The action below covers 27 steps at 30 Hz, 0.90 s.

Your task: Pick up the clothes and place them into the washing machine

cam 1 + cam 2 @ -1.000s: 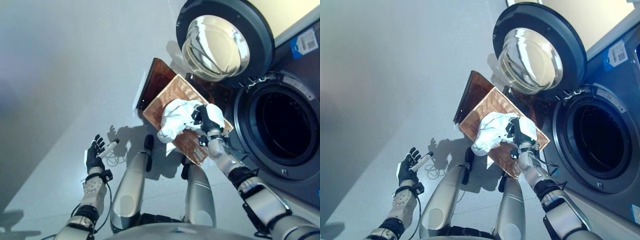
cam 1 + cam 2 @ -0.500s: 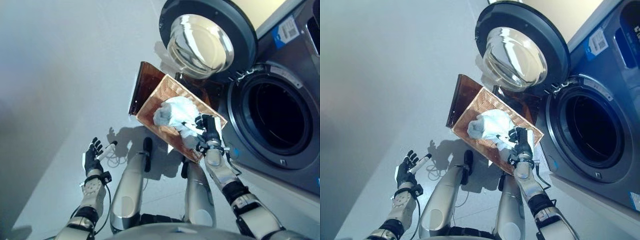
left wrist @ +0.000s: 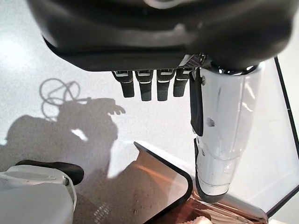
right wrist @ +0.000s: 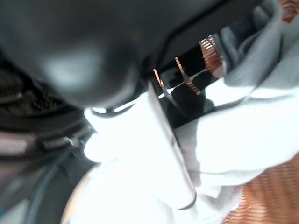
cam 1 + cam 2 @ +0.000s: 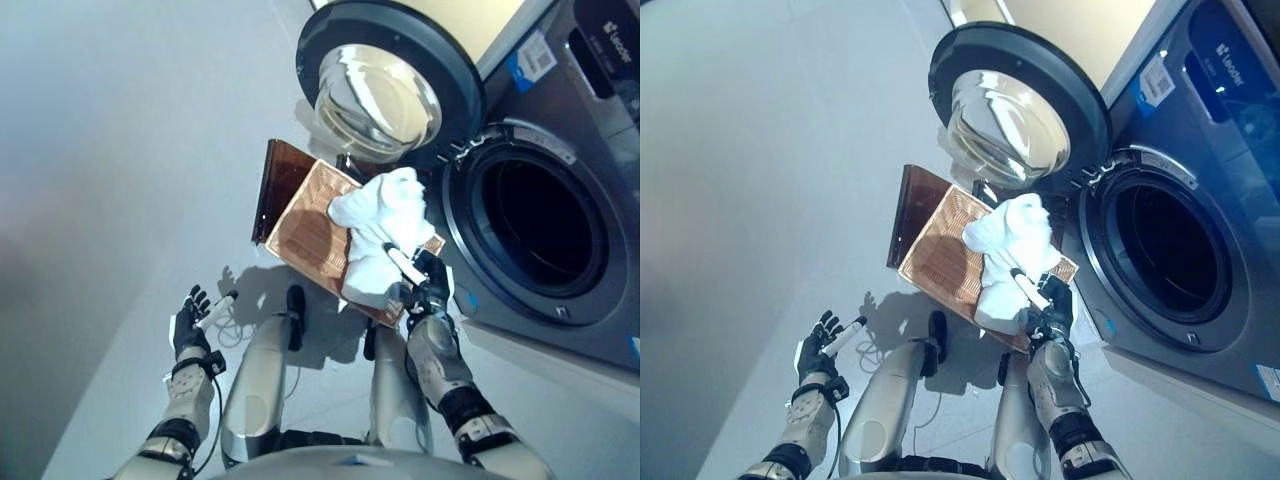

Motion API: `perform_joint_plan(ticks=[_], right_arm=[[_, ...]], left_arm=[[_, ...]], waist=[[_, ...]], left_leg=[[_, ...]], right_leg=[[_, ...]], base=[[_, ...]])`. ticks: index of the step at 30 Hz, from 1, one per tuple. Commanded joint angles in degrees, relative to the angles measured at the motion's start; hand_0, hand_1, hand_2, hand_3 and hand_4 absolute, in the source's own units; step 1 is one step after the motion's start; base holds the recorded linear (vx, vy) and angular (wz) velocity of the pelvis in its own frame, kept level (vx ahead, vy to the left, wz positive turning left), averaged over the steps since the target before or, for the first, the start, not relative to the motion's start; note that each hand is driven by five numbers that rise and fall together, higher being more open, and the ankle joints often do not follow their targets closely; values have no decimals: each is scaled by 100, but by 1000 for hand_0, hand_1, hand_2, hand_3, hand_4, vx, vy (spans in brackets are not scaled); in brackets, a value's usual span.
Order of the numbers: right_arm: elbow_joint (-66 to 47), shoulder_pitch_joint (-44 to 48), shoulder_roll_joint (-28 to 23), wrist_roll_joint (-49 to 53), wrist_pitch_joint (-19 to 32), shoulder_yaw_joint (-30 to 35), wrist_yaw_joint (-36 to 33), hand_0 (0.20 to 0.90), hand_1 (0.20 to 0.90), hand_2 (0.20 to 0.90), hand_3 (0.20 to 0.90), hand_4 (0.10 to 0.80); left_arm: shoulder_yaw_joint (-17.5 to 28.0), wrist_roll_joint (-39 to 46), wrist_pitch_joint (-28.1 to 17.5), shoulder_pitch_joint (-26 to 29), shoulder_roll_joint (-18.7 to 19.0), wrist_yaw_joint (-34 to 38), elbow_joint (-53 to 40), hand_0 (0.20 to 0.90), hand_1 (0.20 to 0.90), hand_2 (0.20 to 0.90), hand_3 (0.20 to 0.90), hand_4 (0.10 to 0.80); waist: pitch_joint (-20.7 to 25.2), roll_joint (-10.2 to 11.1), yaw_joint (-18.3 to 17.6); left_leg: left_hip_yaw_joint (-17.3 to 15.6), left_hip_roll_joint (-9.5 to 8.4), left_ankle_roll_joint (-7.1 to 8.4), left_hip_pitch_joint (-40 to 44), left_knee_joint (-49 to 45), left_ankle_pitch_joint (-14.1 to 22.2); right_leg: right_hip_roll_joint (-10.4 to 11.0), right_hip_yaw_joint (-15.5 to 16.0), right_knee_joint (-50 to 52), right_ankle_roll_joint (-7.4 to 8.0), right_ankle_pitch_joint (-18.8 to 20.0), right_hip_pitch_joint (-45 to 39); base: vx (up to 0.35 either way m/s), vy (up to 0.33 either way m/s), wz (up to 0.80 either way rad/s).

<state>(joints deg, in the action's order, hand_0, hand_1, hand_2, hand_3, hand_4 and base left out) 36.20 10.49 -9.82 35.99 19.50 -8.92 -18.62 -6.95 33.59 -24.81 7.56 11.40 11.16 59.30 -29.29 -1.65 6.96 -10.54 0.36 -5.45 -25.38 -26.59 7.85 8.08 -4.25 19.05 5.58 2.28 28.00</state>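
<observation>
While the right arm reaches forward over the basket (image 5: 310,225), I see the right hand (image 5: 428,290) raised at the basket's near right corner, just beside the washing machine (image 5: 585,180). Its fingers are curled round the lower end of the white garment (image 5: 380,215), with the white-covered thumb lying across the cloth. The garment hangs bunched above the hand and drapes over the basket's right part; its upper bulk sits near the drum opening (image 5: 525,215) but remains outside it. The machine door (image 5: 385,75) stands swung open beyond the basket.

The left arm hangs low on the left side. I read the left hand (image 5: 190,320) as relaxed, fingers straight and apart, holding nothing, above the bare floor (image 5: 120,150).

The right wrist view adds the close contact: cloth pressed against the thumb (image 4: 168,154), with the basket's woven copper surface visible behind. The left wrist view shows only straight fingers (image 3: 152,86) over the floor and a corner of the basket.
</observation>
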Motion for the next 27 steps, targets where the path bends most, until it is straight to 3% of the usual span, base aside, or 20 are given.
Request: perform_joint_plan(ticks=[1, 13, 22, 27], right_arm=[[-951, -374, 35, 823, 871, 291, 420, 200, 200, 200, 200, 300], [-493, -362, 501, 2946, 1138, 910, 1096, 200, 200, 200, 200, 300], [-311, -137, 501, 3402, 1288, 1348, 1133, 200, 200, 200, 200, 300], [-163, 106, 216, 3202, 1321, 1587, 956, 200, 200, 200, 200, 300]], left_arm=[[204, 155, -193, -281, -9, -54, 108, 900, 900, 900, 900, 800], [171, 361, -99, -260, -87, -217, 339, 900, 900, 900, 900, 800], [152, 394, -68, -265, -112, -263, 482, 900, 900, 900, 900, 800], [90, 384, -74, -296, -136, -304, 433, 900, 900, 900, 900, 800]], waist=[[624, -154, 22], [784, -196, -100], [867, -280, -133], [878, -354, -130]], left_leg=[[147, -154, 424, 32, 870, -596], [58, -157, 425, 228, 922, -498], [-8, -174, 419, 250, 921, -464], [-38, -183, 416, 191, 880, -459]], right_leg=[[-233, 150, 1048, -287, -753, -109], [-238, 61, 1017, -279, -798, -233], [-234, -1, 1029, -288, -795, -199], [-217, -24, 1051, -297, -784, -144]], base=[[26, 1, -5], [22, 5, -5], [0, 9, -3], [-1, 2, -1]])
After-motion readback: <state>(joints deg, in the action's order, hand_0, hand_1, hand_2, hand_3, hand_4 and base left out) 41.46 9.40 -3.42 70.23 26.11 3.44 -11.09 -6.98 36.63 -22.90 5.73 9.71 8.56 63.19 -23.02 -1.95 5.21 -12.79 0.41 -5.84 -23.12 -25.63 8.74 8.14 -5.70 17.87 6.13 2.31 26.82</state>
